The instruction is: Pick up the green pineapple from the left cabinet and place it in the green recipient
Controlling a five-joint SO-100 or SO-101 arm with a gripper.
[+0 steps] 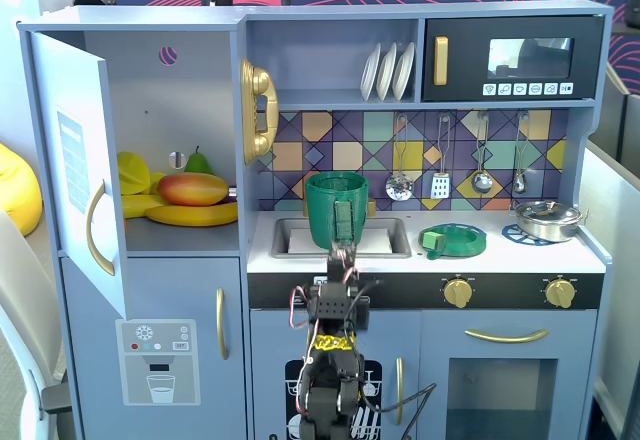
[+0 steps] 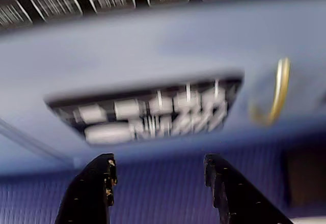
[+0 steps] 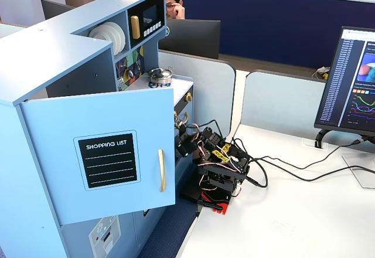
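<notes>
- Green pineapple: not told apart with certainty in any view; listed place is the fruit shelf of the left cabinet [image 1: 200, 90], partly hidden behind larger fruit.
- Left cabinet: door [image 1: 75, 170] swung wide open in a fixed view; the side fixed view shows the door front with a black "SHOPPING LIST" label and 1 gold handle.
- Shelf contents seen: 1 red-orange mango [image 1: 192, 189], 1 banana [image 1: 195, 215] lying in front of it, 1 dark-green pear [image 1: 198, 163] behind, and yellow fruit at the left.
- Green recipient [image 1: 337, 205]: upright at the sink, strap handle facing the camera.
- Flat green dish [image 1: 455, 240]: on the counter, right of the sink.
- Silver pot [image 1: 548, 218]: on the hob, far right.
- Gripper [image 2: 160, 175]: 2 black fingers [image 2: 104, 180] spread apart, nothing between them; pointed at the blue kitchen front, blurred in the wrist view.
- Arm [image 1: 335, 360]: folded low before the kitchen, below the recipient, well apart from the left cabinet.
</notes>
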